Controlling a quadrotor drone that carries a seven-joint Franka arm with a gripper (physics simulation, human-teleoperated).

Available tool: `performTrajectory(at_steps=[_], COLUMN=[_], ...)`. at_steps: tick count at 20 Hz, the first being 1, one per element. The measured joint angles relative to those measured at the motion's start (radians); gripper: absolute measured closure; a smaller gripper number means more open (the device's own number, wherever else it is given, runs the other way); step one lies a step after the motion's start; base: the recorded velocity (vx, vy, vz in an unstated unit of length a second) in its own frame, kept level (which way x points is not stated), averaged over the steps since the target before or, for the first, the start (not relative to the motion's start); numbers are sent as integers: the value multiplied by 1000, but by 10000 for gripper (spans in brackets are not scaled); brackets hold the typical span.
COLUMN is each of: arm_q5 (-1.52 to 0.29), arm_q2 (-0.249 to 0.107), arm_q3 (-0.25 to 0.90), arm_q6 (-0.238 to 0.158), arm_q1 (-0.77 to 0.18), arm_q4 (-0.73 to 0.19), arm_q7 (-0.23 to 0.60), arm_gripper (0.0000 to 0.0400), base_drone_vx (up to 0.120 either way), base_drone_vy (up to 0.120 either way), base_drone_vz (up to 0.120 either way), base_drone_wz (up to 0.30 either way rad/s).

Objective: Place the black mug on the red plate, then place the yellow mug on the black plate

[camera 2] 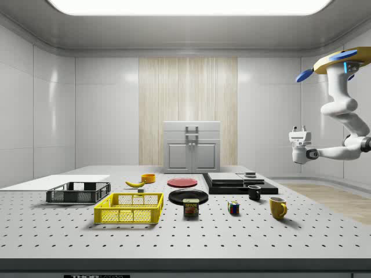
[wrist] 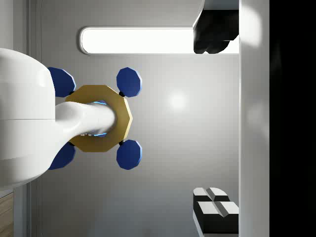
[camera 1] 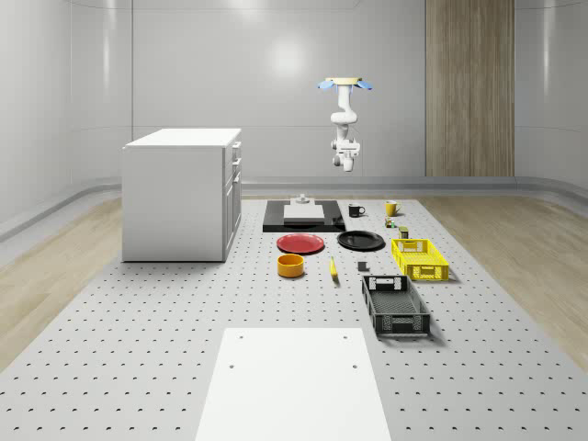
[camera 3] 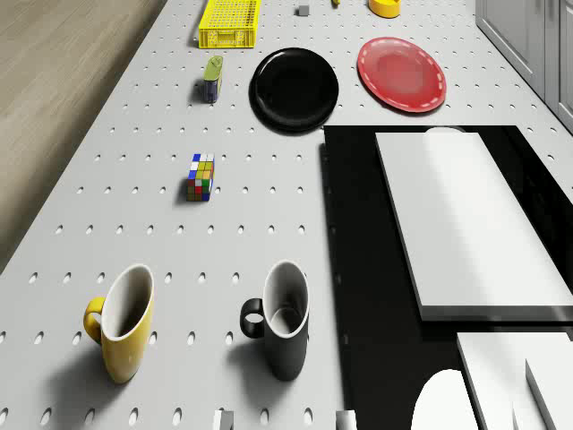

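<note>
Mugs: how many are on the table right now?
2. The black mug stands beside the black slab's edge. The yellow mug stands apart from it, on its handle side, nearer the table's edge. Neither is on a plate.
</note>
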Motion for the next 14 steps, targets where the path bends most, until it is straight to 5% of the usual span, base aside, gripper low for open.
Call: performTrajectory(at_steps=[9, 14], arm_q5=[1, 2], arm_q2=[47, 73], arm_q3=[2, 3], arm_q6=[-136, -175], arm_q1=[-4, -5], arm_q4=[189, 259], arm_q7=[-2, -2], arm_gripper=[0, 0], base_drone_vx=[84, 104], base_drone_vy=[0, -88], base_drone_vz=[0, 0], base_drone_wz=[0, 0])
